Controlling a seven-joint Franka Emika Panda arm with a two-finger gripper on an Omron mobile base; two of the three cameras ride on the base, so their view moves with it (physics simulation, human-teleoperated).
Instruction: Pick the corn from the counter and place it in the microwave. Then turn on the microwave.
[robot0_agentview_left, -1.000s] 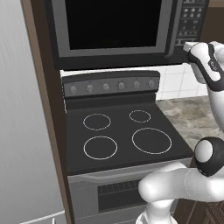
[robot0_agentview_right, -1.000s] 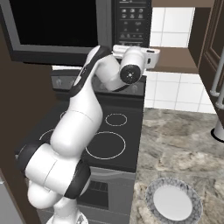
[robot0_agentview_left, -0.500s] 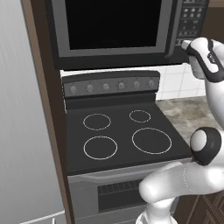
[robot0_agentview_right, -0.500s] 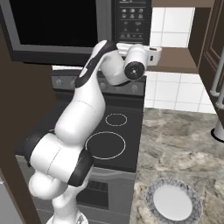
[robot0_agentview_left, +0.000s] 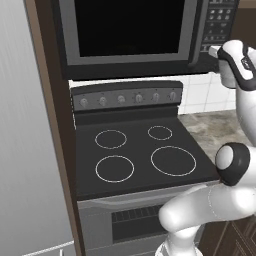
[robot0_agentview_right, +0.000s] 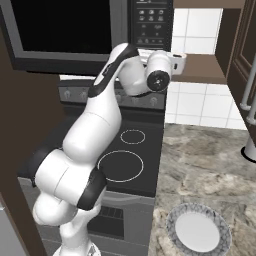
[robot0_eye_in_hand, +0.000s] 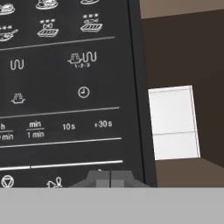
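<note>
The microwave (robot0_agentview_left: 130, 30) hangs above the stove with its dark window door closed. Its button panel (robot0_eye_in_hand: 65, 87) spreads across the hand view at very close range. My gripper (robot0_eye_in_hand: 110, 178) is shut with nothing held, its two tips pressed together at the panel's bottom row of symbols. From the left base view the gripper (robot0_agentview_left: 214, 51) points at the panel's lower edge. I cannot tell whether the tips touch the panel. The corn is out of view. The marbled counter (robot0_agentview_right: 210, 165) lies to the right of the stove.
A black stovetop (robot0_agentview_left: 135, 155) with white rings sits under the microwave, above a grey oven with a knob row (robot0_agentview_left: 127, 98). A patterned plate (robot0_agentview_right: 199, 231) lies on the counter's near part. A steel fridge side (robot0_agentview_left: 25, 150) and brown cabinets (robot0_agentview_right: 245, 45) flank the area.
My hand has edged up and in toward the microwave's button panel. The jaws stayed shut and the door stayed closed.
</note>
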